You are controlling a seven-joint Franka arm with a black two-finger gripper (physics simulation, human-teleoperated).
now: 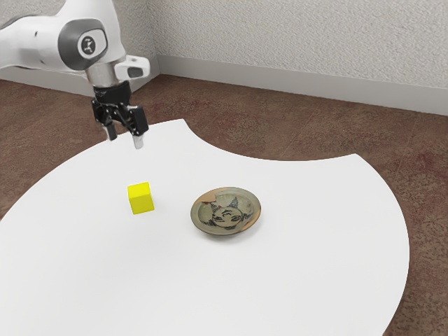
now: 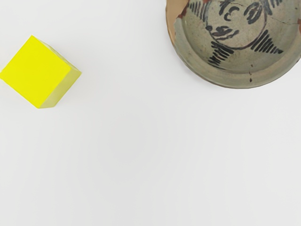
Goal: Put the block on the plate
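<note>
My black gripper [image 1: 124,140] hangs above the table in the exterior view, over its far left part, with its two fingers apart and nothing between them. A yellow block [image 1: 141,199] stands on the tabletop, lower than the gripper and apart from it. Toward the exterior view's right of the block lies a round grey-green plate [image 1: 203,218] with dark painted figures and a brownish patch at its rim. Block and plate do not touch. The wrist view has the yellow block [image 2: 35,71] and part of the plate [image 2: 216,79], cut off by the picture's edge.
The white table [image 1: 308,280] has a curved outer edge and a concave cutout [image 1: 273,160] on its far side. Behind it are a brown floor [image 1: 294,126] and a textured pale wall [image 1: 301,42] with a grey baseboard.
</note>
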